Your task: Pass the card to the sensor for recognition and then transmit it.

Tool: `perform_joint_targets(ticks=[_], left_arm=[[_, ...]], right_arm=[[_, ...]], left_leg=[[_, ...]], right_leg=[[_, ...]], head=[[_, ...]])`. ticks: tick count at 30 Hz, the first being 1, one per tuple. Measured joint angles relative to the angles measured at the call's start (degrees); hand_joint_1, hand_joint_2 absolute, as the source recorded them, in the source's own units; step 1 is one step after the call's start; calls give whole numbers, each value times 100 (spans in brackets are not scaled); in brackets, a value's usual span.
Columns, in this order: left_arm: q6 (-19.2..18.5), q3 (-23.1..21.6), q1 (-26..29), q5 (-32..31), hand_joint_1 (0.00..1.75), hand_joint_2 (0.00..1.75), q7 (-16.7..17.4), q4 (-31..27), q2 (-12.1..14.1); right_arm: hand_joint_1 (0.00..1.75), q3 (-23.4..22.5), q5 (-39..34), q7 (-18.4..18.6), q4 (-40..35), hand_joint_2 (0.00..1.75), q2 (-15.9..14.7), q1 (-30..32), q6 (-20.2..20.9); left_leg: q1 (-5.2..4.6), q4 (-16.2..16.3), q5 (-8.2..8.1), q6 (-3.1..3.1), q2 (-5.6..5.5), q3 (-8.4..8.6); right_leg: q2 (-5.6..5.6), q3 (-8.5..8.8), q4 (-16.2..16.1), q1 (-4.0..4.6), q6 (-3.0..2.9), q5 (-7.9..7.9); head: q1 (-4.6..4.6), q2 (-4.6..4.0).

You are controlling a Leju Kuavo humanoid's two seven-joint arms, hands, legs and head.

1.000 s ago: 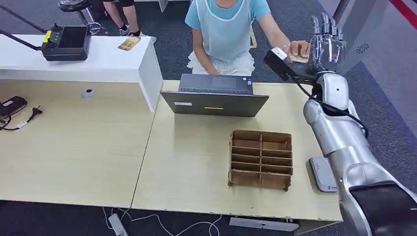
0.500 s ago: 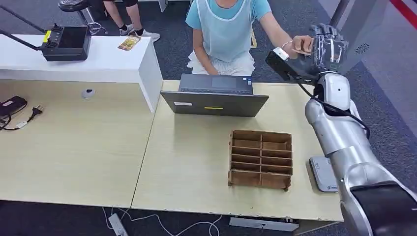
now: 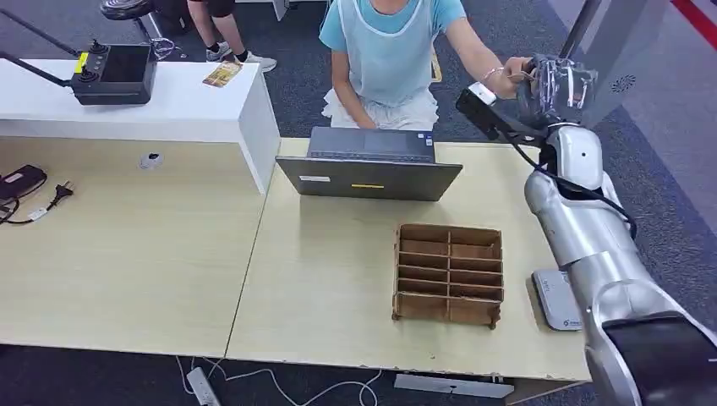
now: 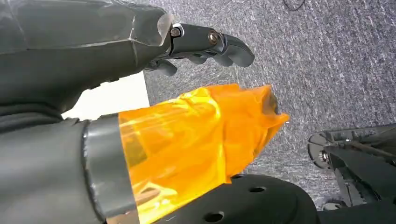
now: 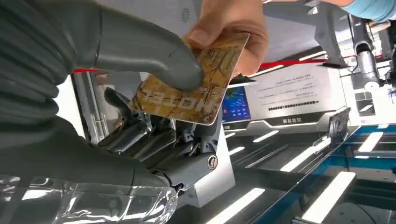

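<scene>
Since a second ago, the right robot hand [image 3: 555, 82] has curled from spread upright fingers. Raised beyond the bench [image 3: 338, 279], its thumb and fingers clamp the hotel card [image 5: 194, 81], which a person's hand [image 5: 231, 25] also pinches. Left robot hand [image 4: 140, 70] hangs, holding nothing, fingers apart.

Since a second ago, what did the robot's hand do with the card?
The right hand went from fingers spread upright to curled around the card, its thumb now pressing on it. The person's hand also pinches the card, so the handover is not finished. The laptop, wooden organizer and card reader on the table stayed put.
</scene>
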Motion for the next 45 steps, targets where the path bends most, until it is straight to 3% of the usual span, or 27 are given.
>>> perform_joint_targets(ticks=[13,22,30,38,42,45], left_arm=[[0,-4,-3,-4,0,0,11,0,0],[31,-4,2,48,0,0,11,0,0],[72,-4,40,153,0,0,-13,0,9],[105,-4,71,297,0,0,-28,0,24],[142,17,72,365,0,0,-26,0,31],[166,46,75,402,0,0,-26,0,44]], right_arm=[[175,-46,-129,-98,-46,175,0,29,-103],[175,-363,-1098,-411,-488,175,0,220,-65],[175,-796,-2593,-754,-1008,175,2,328,558],[175,-1152,-4042,-861,-1185,175,2,308,1539],[175,-1411,-5150,-826,-1119,175,-13,203,2346],[175,-1535,-5657,-833,-996,175,-85,110,2711]], left_leg=[[0,0,0,0,1,0],[0,0,0,0,0,0],[0,0,0,0,0,-1],[0,0,0,0,-1,-1],[0,0,0,0,-1,-1],[0,1,0,0,-3,-1]], right_leg=[[1,0,0,0,0,0],[0,0,0,0,0,0],[0,1,0,0,0,0],[-1,1,0,0,0,0],[0,1,0,0,0,0],[-3,1,-1,0,0,0]], head=[[0,0],[0,0],[0,0],[0,0],[0,0],[0,0]])
